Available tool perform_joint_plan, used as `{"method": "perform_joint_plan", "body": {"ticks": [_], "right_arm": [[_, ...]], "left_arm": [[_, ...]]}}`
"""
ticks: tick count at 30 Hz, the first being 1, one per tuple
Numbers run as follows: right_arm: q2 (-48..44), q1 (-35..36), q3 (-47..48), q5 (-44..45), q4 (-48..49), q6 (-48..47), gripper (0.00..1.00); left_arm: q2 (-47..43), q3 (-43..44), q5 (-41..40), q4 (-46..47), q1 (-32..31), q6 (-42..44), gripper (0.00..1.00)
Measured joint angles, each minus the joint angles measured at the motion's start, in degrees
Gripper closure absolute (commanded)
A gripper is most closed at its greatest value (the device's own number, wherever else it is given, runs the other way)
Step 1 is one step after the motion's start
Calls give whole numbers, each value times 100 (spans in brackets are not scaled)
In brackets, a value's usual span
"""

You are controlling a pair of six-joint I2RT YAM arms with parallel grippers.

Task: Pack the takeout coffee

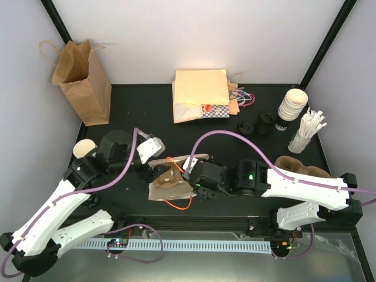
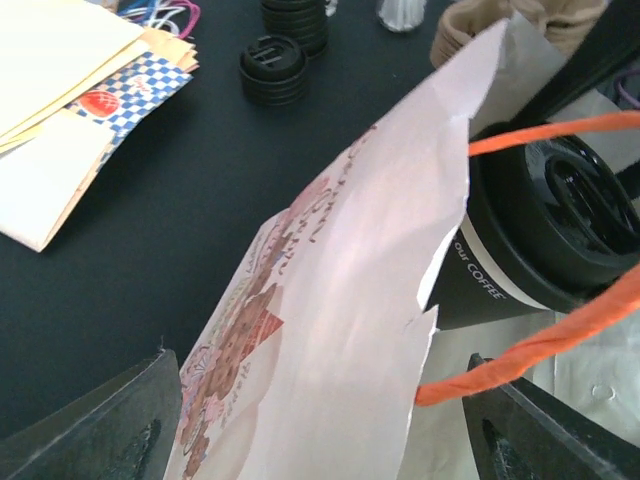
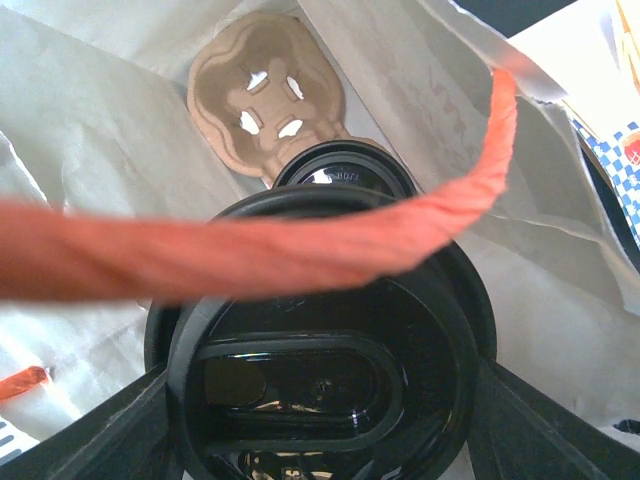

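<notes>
The right tool (image 3: 322,370) is clamped on the takeout coffee (image 3: 420,340), with one finger on each side of its black lid. It holds the cup in the mouth of a white paper bag (image 3: 90,150), which lies near the middle of the table (image 2: 180,200). An orange handle (image 3: 300,250) crosses over the lid. The left tool (image 2: 320,358) is spread wide, the bag's printed upper wall between its fingers. Stacked black lids (image 2: 273,70) sit farther back.
</notes>
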Motion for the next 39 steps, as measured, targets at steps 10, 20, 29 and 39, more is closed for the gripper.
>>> {"method": "perform_joint_plan", "body": {"ticks": [10,20,29,39], "right_arm": [[0,0,2,-2,59,0,45],[0,0,7,-7,81,20,45],[210,0,461,-28,109,168,45],[433,190,529,-24,258,522,45]], "left_arm": [[498,2,-214,-39,-660,826,40],[516,9,-835,122,-780,1305,98],[420,9,-1246,251,-1062,1370,98],[448,-39,-2496,767,-1659,798,98]]}}
